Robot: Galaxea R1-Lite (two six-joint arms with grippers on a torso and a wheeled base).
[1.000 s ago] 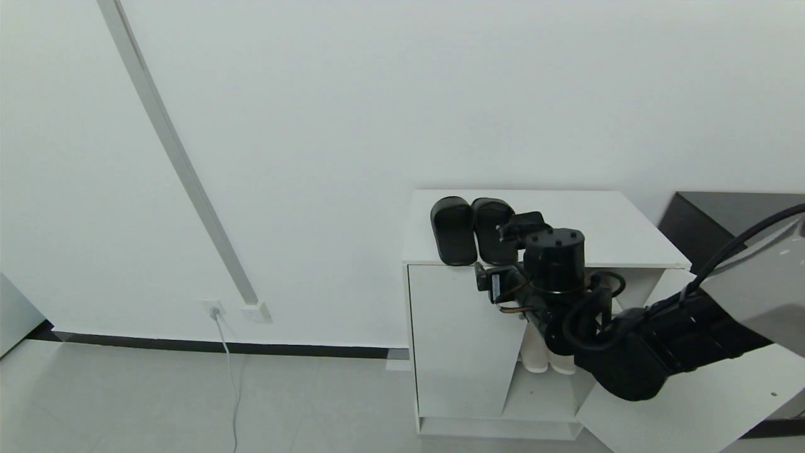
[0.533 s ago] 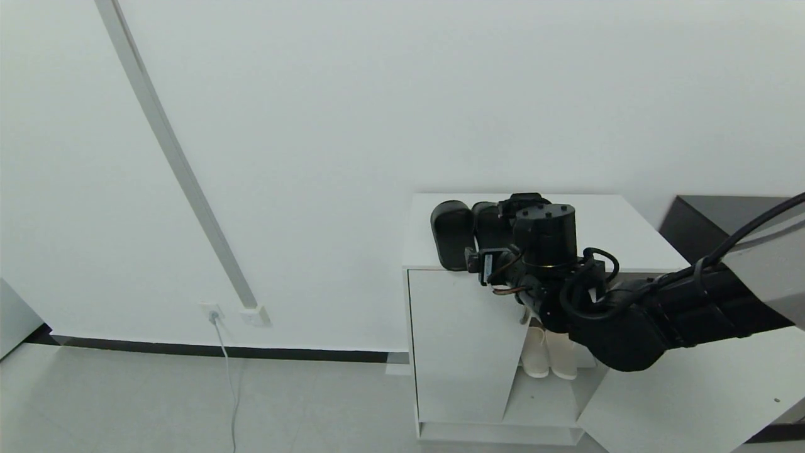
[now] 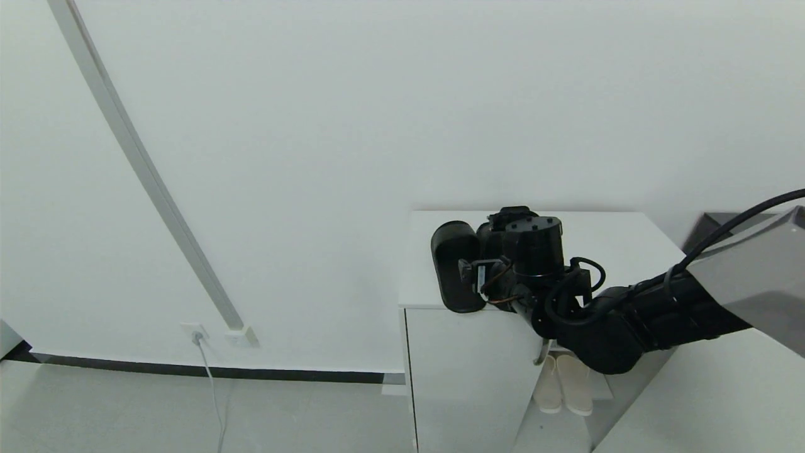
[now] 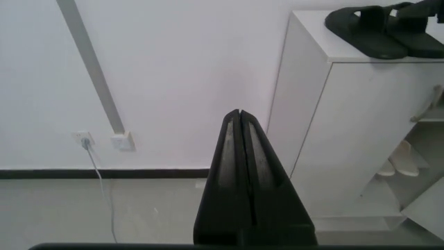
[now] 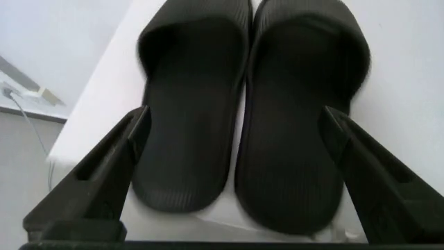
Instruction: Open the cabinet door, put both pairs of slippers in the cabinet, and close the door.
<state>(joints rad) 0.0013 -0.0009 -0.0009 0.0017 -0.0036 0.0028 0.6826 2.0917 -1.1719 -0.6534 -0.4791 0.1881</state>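
Right wrist view — R gripper (image 5: 234, 114), jaws wide, at blk slippers (image 5: 260, 118)

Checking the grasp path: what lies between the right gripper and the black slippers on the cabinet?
Nothing blocks it. In the right wrist view the open right gripper frames the black slippers, only bare cabinet top around them.

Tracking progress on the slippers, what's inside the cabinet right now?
A white pair of slippers stands on a shelf inside the cabinet. The closed left door covers the rest of the inside. The black pair lies on top.
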